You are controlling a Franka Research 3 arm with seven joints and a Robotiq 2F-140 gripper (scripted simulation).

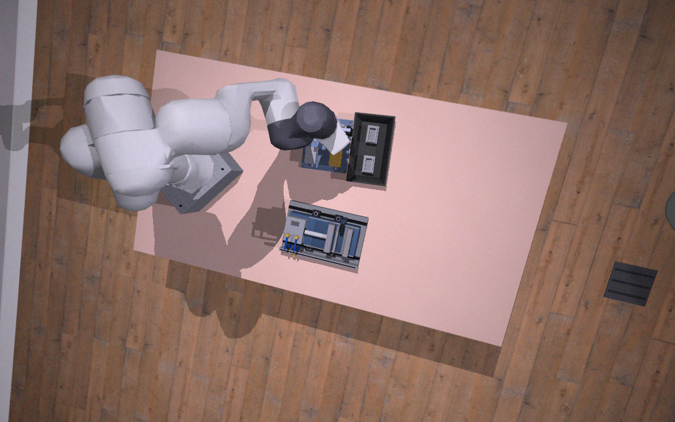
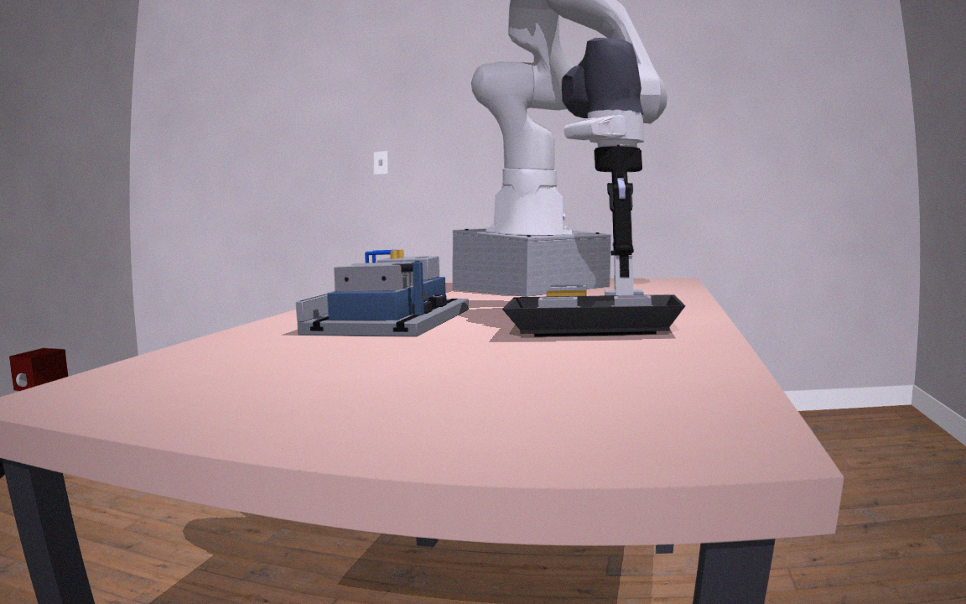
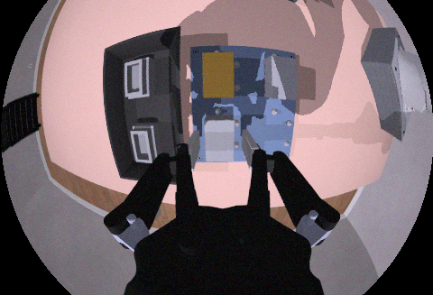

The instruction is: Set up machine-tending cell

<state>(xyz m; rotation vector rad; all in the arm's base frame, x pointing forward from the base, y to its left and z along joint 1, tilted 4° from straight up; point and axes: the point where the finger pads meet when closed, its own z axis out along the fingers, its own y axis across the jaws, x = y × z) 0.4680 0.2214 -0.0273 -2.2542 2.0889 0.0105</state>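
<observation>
My gripper [image 3: 220, 139] [image 2: 624, 279] is partly open and low over the blue infeed plate [image 3: 273, 121]. Its fingers stand on either side of a flat aluminium blank [image 3: 219, 133], with small gaps at both sides. A brass blank [image 3: 218, 74] [image 2: 566, 292] lies flat beyond it on the plate. Another aluminium blank [image 3: 277, 75] lies flat at the plate's far right. The black outfeed tray [image 3: 115, 109] [image 1: 389, 152] [image 2: 591, 315] beside the plate holds two finished parts [image 3: 137, 78] [image 3: 143, 143] [image 1: 371, 135] [image 1: 368, 164]. The vise [image 1: 324, 235] [image 2: 381, 296] stands apart.
The arm's grey base block [image 1: 198, 183] [image 2: 532, 262] [image 3: 391, 85] stands at the table's near-robot edge. A red box [image 2: 38, 367] sits off the table to the left. The tray wall is close to my left finger.
</observation>
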